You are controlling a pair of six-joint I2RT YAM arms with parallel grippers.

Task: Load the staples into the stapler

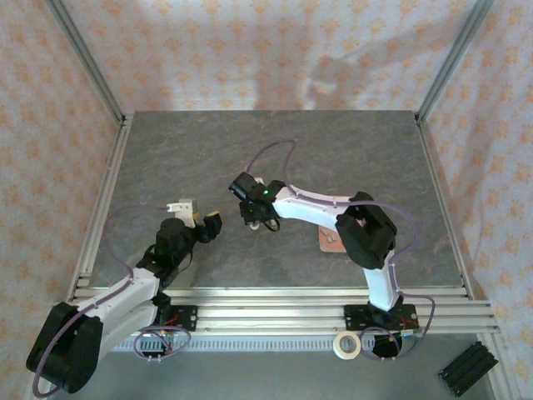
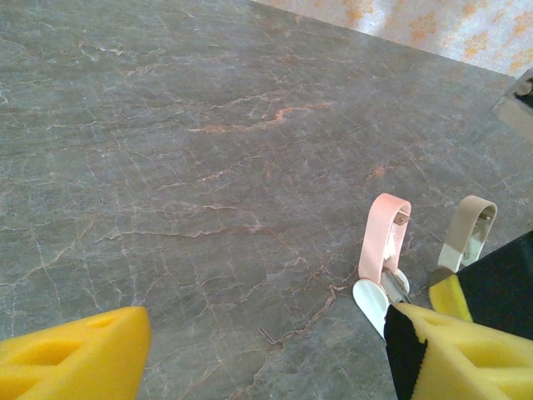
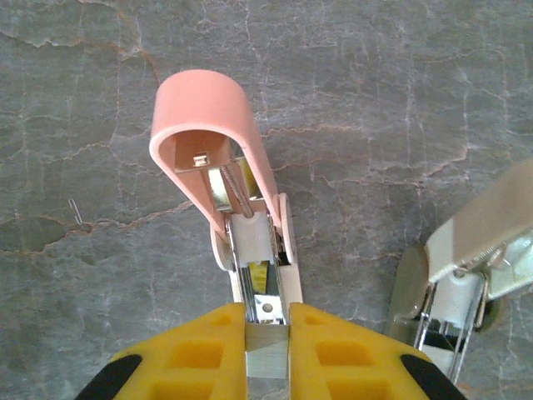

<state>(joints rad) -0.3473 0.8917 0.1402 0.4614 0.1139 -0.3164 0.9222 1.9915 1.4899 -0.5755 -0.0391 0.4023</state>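
Two arms reach inward over a grey, stone-patterned table point(image 1: 166, 158), veined with pale cracks and a few rusty streaks. Around it hang walls point(image 1: 250, 50) of cream cloth printed with small orange flowers, framed by slanting aluminium posts point(image 1: 89, 62). Ribbed aluminium rails point(image 1: 275, 300) run along the near edge, where the arm bases are bolted. In front of the rails lie a roll of tape point(image 1: 347, 344) and a black ribbed block point(image 1: 468, 367).

Near the middle of the table sits the pink stapler point(image 3: 204, 108), its lid swung up so that the metal channel point(image 3: 250, 250) lies bare. The right gripper point(image 3: 266, 321) is at the front end of that channel. Its yellow fingers point(image 3: 308, 325) are pressed together on a short grey strip of staples point(image 3: 266, 358), which sits in line with the channel. Whether the strip already touches the channel cannot be told. Just beside the pink stapler, on the right in the right wrist view, is a second, beige stapler point(image 3: 475, 250), also open. One loose staple point(image 3: 77, 208) lies on the bare stone to the left of the pink one.

The left gripper point(image 2: 266, 321) hovers close above the table near both staplers, with its yellow fingers spread wide and nothing between them. The loose staple lies on the surface below that gap.
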